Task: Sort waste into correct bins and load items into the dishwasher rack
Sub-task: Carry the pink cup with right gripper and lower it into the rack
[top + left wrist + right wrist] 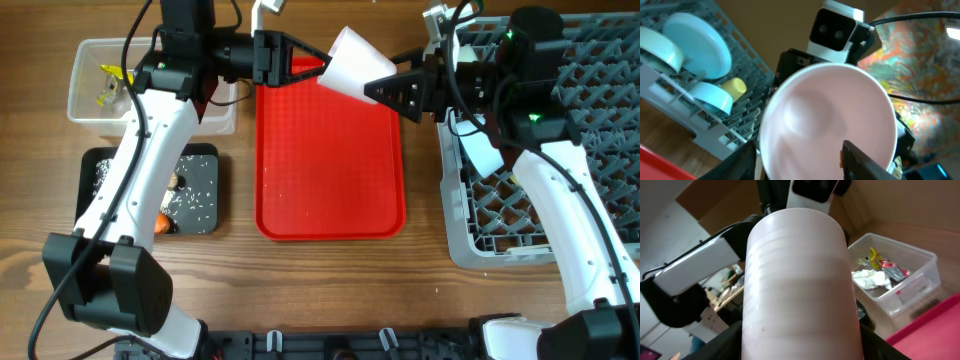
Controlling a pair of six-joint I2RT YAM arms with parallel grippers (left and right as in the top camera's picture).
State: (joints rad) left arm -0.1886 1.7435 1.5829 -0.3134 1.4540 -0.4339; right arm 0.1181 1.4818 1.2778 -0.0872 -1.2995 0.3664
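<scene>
Pink cup [350,62] in air over red tray [330,170]. Long axis tilted, mouth twd L gripper [312,66], base clamped in R gripper [385,88]. L jaws part-open, astride rim.

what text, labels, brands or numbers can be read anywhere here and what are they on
No text can be read in any view.
On the clear tub, a label: white with a red band, print too blurred to read.
On the red-and-white wrapper in the tub: print too small to read.
On the pink cup: no print shows.
</scene>
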